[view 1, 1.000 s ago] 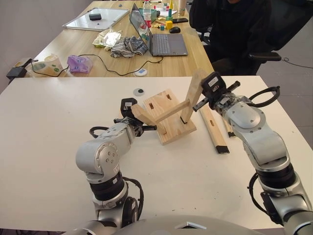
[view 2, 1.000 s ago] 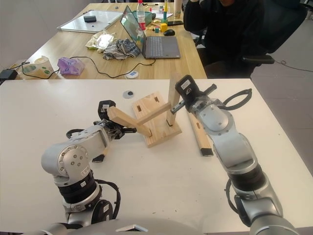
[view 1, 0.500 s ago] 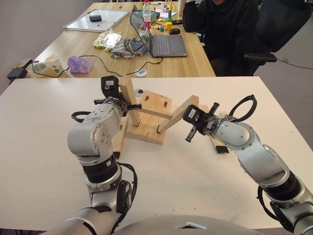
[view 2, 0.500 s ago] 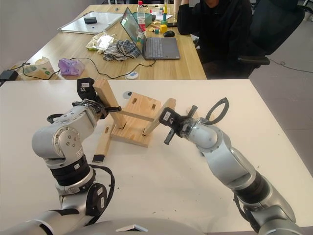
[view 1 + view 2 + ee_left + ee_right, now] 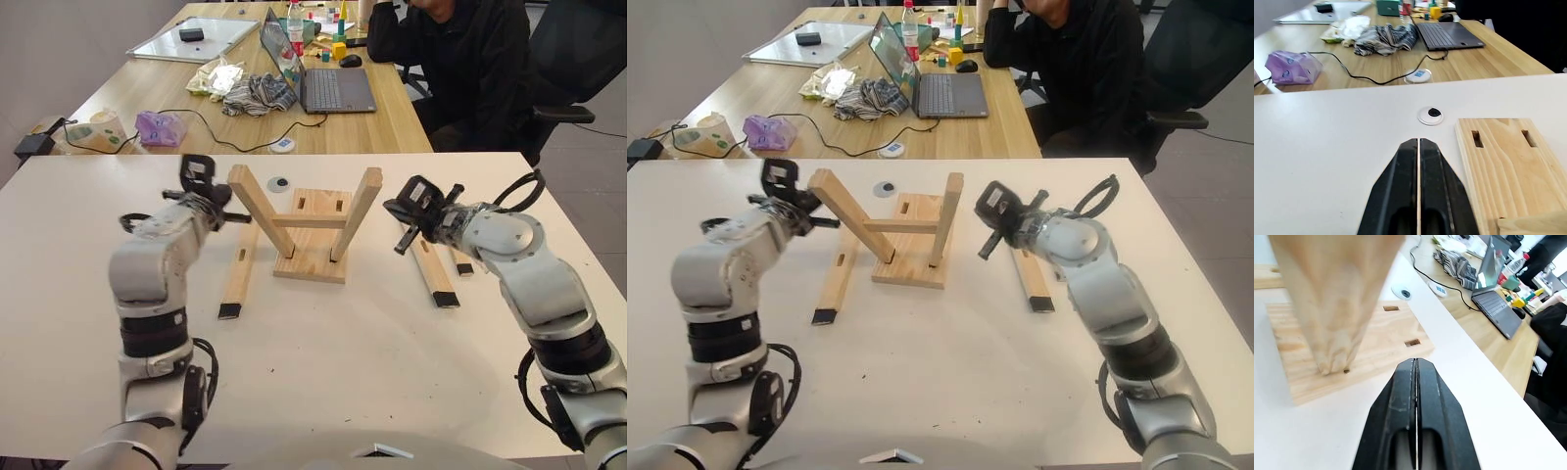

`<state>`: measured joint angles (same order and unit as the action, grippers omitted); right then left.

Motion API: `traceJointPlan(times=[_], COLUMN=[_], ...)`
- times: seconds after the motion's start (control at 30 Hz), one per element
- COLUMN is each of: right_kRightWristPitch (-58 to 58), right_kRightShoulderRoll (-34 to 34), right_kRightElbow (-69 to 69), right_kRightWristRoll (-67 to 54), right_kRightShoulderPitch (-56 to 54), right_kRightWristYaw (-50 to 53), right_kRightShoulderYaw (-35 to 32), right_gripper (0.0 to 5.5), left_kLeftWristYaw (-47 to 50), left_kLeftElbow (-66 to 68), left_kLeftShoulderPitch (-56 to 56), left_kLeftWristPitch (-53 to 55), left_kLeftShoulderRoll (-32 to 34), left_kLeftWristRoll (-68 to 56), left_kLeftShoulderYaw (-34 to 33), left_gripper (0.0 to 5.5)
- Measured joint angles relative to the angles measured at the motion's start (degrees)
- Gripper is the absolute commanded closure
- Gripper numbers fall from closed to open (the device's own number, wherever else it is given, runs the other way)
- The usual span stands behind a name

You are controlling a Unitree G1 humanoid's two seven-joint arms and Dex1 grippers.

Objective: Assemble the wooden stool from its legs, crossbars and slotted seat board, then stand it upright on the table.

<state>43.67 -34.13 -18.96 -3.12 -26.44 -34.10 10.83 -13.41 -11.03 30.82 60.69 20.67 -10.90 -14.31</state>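
Note:
The slotted seat board [image 5: 312, 257] lies flat on the white table [image 5: 323, 362]. Two legs stand in it, leaning outward: the left leg [image 5: 261, 211] and the right leg [image 5: 355, 213], joined by a crossbar [image 5: 309, 222]. My left gripper [image 5: 227, 201] hangs shut and empty just left of the left leg's top; its fingertips [image 5: 1419, 147] point at the table just left of the board [image 5: 1508, 161]. My right gripper [image 5: 394, 211] is shut and empty, just right of the right leg [image 5: 1332, 298]. A loose leg [image 5: 235, 279] lies left of the board, another [image 5: 431, 269] right of it.
A short wooden piece [image 5: 460, 262] lies beside the right loose leg. A small round disc [image 5: 279, 182] sits behind the board. Beyond the white table, a wooden desk [image 5: 392, 122] holds a laptop [image 5: 328, 83], cloth, cables and clutter.
Both grippers have backed off sideways from the legs, still shut. The board and its legs have turned together on the table, to sit square.

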Motion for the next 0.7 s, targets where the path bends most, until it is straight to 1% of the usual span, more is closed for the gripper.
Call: traceJointPlan(times=[0.03, 0.07, 0.1, 0.17, 0.2, 0.23, 0.3, 0.33, 0.37, 0.47, 0.5, 0.6, 0.63, 0.7], right_kRightWristPitch=[-4.26, -8.44, -12.95, -23.15, -27.73, -31.63, -37.74, -40.34, -41.95, -45.14, -46.0, -46.83, -47.33, -47.43], right_kRightShoulderRoll=[0.22, 1.98, 2.89, 4.52, 4.84, 6.28, 8.83, 9.2, 9.48, 12.56, 13.34, 13.34, 13.38, 13.52], right_kRightElbow=[7.08, 12.87, 18.56, 32.75, 39.35, 45.6, 55.79, 59.72, 62.05, 67.32, 68.39, 69.27, 69.26, 69.23], right_kRightWristRoll=[-0.62, -1.03, -0.87, 2.67, 4.4, 6.74, 9.93, 10.56, 11.41, 12.32, 12.41, 12.57, 12.6, 12.66], right_kRightShoulderPitch=[-0.61, -1.61, -3.19, -6.84, -8.73, -11.09, -14.88, -16.38, -17.46, -18.52, -18.68, -18.87, -18.84, -18.85], right_kRightWristYaw=[0.65, 1.01, 0.94, 0.84, 0.67, 1.32, 2.63, 3.21, 3.86, 5.33, 5.59, 5.66, 5.65, 5.63], right_kRightShoulderYaw=[-2.59, -4.18, -3.57, -0.71, 0.64, 1.79, 4.1, 4.95, 4.95, 4.86, 4.88, 4.5, 4.46, 4.46], right_gripper=[5.5, 5.5, 5.5, 5.5, 5.5, 5.5, 5.5, 5.5, 5.5, 5.5, 5.5, 5.5, 5.5, 5.5], left_kLeftWristYaw=[-2.82, -6.1, -10.57, -24.28, -30.72, -35.37, -41.01, -42.33, -42.25, -36.71, -32.67, -23.3, -21.33, -19.62], left_kLeftElbow=[2.21, 3.68, 3.37, -2.77, -5.71, -6.88, -7.88, -9.36, -11.4, -17.64, -18.12, -13.85, -11.83, -9.76], left_kLeftShoulderPitch=[2.26, 3.23, 2.87, -2.27, -4.53, -5.07, -4.7, -4.04, -3.91, -6.1, -6.56, -5.94, -5.69, -5.22], left_kLeftWristPitch=[-1.05, -0.81, 1.72, 5.57, 6.48, 6.19, 4.96, 4.82, 5.13, 5.4, 3.97, -2.42, -3.45, -4.02], left_kLeftShoulderRoll=[2.78, 4.82, 7.52, 18.16, 23.39, 27.87, 33.34, 33.65, 32.48, 21.05, 17.44, 16.54, 15.75, 13.08], left_kLeftWristRoll=[-1.66, -3.7, -6.15, -12.19, -15.26, -16.78, -19.06, -20.88, -22.37, -24.2, -20.53, -3.87, -0.23, 3.05], left_kLeftShoulderYaw=[-1.64, -1.78, -0.31, 7.26, 8.91, 9.25, 8.43, 8.22, 9.17, 19.31, 26.19, 44.08, 48.43, 51.4], left_gripper=[5.46, 5.46, 5.46, 5.46, 5.46, 5.46, 5.46, 5.46, 5.46, 5.46, 5.46, 5.46, 5.46, 5.46])
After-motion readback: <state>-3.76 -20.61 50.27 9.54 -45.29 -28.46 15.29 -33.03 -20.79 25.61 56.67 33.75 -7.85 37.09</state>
